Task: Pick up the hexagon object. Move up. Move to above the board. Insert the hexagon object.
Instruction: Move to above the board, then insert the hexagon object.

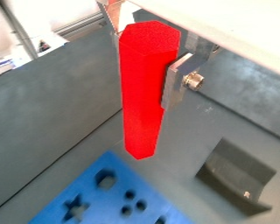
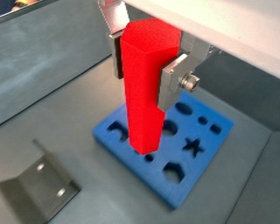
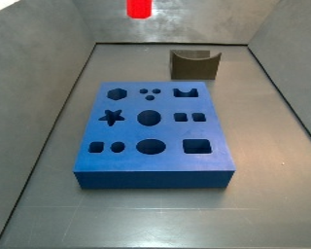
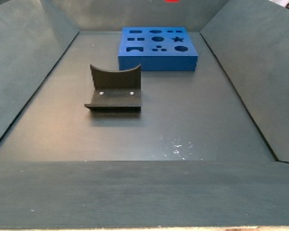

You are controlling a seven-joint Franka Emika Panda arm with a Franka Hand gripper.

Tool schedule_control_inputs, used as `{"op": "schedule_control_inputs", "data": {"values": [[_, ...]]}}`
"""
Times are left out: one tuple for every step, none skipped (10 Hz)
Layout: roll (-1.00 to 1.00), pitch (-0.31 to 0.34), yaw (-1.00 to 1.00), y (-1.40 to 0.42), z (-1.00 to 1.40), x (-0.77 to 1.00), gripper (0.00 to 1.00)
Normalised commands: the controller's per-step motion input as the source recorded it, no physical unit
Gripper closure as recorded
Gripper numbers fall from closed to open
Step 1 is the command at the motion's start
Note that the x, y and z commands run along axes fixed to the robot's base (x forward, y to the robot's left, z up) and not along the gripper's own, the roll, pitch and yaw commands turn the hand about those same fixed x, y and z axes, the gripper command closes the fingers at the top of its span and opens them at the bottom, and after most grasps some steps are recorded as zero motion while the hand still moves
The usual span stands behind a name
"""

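My gripper (image 1: 146, 61) is shut on the hexagon object (image 1: 143, 96), a bright red six-sided peg held upright between the silver fingers (image 1: 178, 83). Both wrist views show this grip (image 2: 145, 66). The peg (image 2: 143, 105) hangs high, with its lower end over the blue board (image 2: 189, 166). The board (image 3: 152, 136) lies flat on the floor with its star, round, hexagon and square holes all open. In a side view only the peg's lower tip (image 3: 139, 8) shows at the top edge, and the gripper is out of frame. The board also shows in the far side view (image 4: 159, 47).
The dark fixture (image 3: 194, 64) stands on the floor beyond the board's far edge, apart from it. It also shows in three other views (image 4: 113, 90) (image 1: 238, 175) (image 2: 39, 184). Grey walls (image 3: 67, 88) enclose the floor on all sides.
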Motion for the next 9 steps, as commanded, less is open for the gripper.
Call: {"op": "schedule_control_inputs", "data": {"values": [[0.01,0.132,0.01,-1.0,0.17,0.13,1.0],[0.0,0.133,0.01,-1.0,0.17,0.15,1.0],[0.01,0.143,0.01,-0.95,0.17,0.17,1.0],[0.01,0.14,0.01,-0.65,0.12,0.15,1.0],[0.02,0.132,0.01,-0.39,0.08,0.12,1.0],[0.04,0.106,0.01,-0.21,0.05,0.08,1.0],[0.0,0.0,0.0,0.0,0.0,-0.03,1.0],[0.0,0.0,0.08,0.33,0.0,-0.02,1.0],[-0.03,-0.003,0.33,0.45,-0.06,0.0,1.0]]}}
